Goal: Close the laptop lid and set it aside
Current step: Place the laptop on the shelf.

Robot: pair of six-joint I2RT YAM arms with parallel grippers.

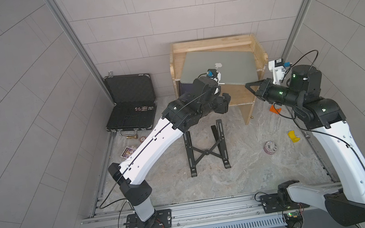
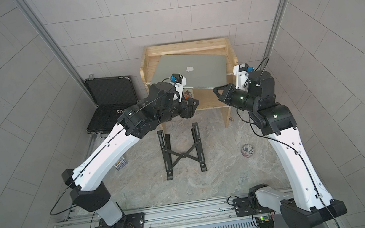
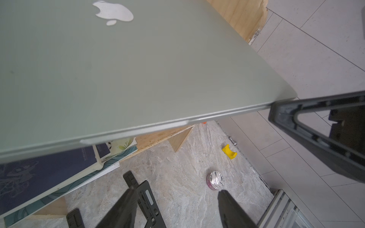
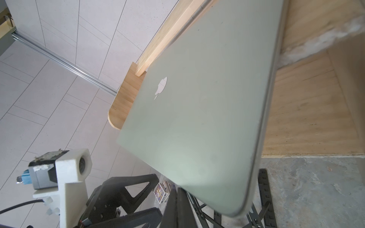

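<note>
Evidently the laptop (image 1: 218, 69) is already shut. The laptop lid (image 3: 138, 69) lies flat, logo up, on top of the wooden shelf (image 1: 210, 43) at the far centre, skewed, with its near edge overhanging the shelf's front. The right gripper (image 1: 249, 86), clenched to a single point, meets the near right corner of that edge and seems to touch it. A closed tip suits nudging a thin slab rather than pinching it, probably to square it or push it farther on. The left gripper (image 3: 177, 209) hangs released and empty just below the overhang, likely ready to steady it. The black folding stand (image 1: 205, 150) sits unused on the table, nearer the robot.
</note>
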